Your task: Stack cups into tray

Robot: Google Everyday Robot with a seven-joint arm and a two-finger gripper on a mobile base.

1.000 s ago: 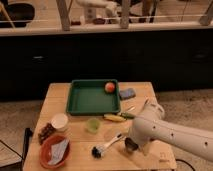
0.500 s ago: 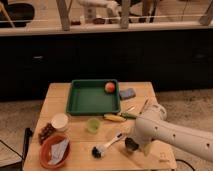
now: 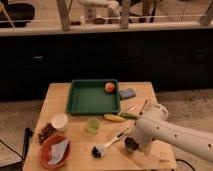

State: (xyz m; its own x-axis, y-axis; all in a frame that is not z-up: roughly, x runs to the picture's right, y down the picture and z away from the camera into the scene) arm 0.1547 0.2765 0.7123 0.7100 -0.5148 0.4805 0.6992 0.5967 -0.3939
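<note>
Steel glinted dully at the near right of the wooden surface (image 3: 75, 90), where a small round steel cup (image 3: 130, 146) sat just under the end of the robot's white arm (image 3: 170, 134). The claw (image 3: 135, 140) was low over that cup, at or against it; whether it was clenched, released or grasping the cup could not be told.

Compared with a second earlier, the arm had sunk a little nearer the steel cup, and nothing else had moved. That suggested the pick-up was only beginning and that no stacking had been done.

A translucent lime-green plastic cup (image 3: 92, 125) stood upright near the middle of the surface, apart from the steel one. Both cups were outside the tray (image 3: 70, 100), a large dark green plastic rectangle with a raised rim at the far side. An orange-red round fruit (image 3: 109, 87) lay in its far right corner.

A yellow banana (image 3: 114, 118) lay between the tray and the arm. A long-handled brush (image 3: 107, 145) with a dark head lay just left of the steel cup. An orange bowl (image 3: 46, 156) sat at the near left.
</note>
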